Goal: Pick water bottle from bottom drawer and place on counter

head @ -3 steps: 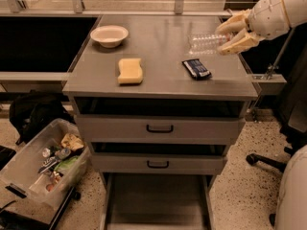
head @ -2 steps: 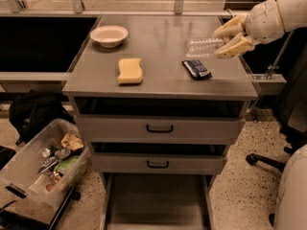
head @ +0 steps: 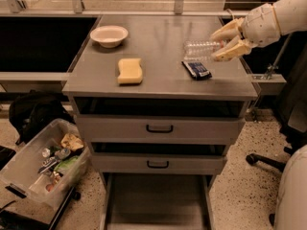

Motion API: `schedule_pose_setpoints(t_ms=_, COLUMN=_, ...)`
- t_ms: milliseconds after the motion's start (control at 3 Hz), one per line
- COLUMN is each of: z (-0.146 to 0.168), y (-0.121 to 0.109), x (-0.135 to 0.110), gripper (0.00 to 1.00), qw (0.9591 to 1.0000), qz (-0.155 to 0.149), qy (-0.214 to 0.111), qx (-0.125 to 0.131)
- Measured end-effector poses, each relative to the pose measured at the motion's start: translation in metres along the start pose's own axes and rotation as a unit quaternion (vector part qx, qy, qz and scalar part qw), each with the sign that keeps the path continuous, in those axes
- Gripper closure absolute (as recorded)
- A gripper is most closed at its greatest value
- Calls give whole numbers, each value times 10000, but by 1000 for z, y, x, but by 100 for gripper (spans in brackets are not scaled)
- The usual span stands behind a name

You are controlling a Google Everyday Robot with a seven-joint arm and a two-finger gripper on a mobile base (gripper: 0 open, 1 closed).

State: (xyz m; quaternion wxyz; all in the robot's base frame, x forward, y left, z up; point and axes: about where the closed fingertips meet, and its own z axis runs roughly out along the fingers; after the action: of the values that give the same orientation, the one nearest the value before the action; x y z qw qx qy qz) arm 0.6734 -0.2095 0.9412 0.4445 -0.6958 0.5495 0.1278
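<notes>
The clear ribbed water bottle (head: pixel 200 50) lies sideways just above the right side of the grey counter (head: pixel 158 56). My gripper (head: pixel 225 41) comes in from the right, and its cream fingers (head: pixel 233 50) close around the bottle's right end. The bottom drawer (head: pixel 156 202) is pulled out at the foot of the cabinet, and its flat floor is bare.
On the counter are a white bowl (head: pixel 109 35), a yellow sponge (head: pixel 130 70) and a dark blue snack packet (head: pixel 196 69) just below the bottle. Two shut drawers with black handles (head: pixel 159 128) sit below. A bin of clutter (head: pixel 48 163) stands at the left, a chair base (head: pixel 261 159) at the right.
My gripper has barely moved and still holds the bottle over the counter beside the snack packet.
</notes>
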Motion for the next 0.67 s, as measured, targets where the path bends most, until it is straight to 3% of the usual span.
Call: schedule_pose_setpoints(t_ms=667, z=10, y=-17, x=15, gripper=100, qw=9989, qz=-40, qy=-98, qx=461)
